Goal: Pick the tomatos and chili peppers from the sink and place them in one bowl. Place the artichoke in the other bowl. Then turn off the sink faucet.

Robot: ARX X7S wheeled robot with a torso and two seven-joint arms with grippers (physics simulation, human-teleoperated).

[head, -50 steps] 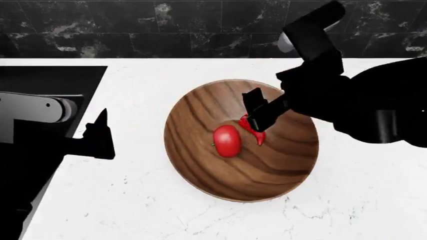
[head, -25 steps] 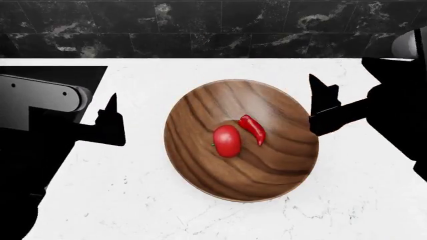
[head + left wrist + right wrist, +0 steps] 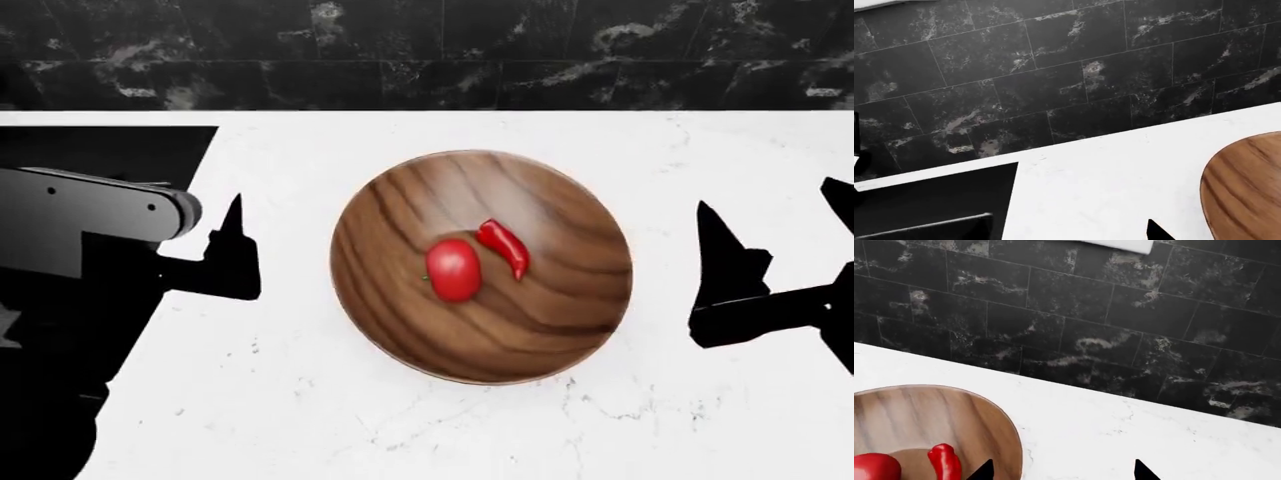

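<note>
Wooden bowl (image 3: 483,267): sits mid-bench on the white bench (image 3: 400,430), clear of every edge, so both arms can come at it.
Tomato (image 3: 454,270): lies near the bowl's centre, settled in the lowest part of the dish.
Chili pepper (image 3: 505,246): just beside the tomato at its 1 o'clock, tip pointing toward 5 o'clock.
Right gripper (image 3: 1061,471): at the bowl's 3 o'clock, off the rim and over bare bench; its tips stand spread apart in the wrist view with nothing between them.
Left gripper (image 3: 230,262): at the bowl's 9 o'clock, between bowl and sink; it carries nothing, and both tips show in the wrist view, spread wide apart.
Sink (image 3: 120,140): black basin at the bench's 9 to 10 o'clock edge; its contents are hidden here.
Open room: bare bench all round the bowl; the dark tiled wall (image 3: 427,50) closes the 12 o'clock side.
Other bowl, artichoke, faucet: not in view.
</note>
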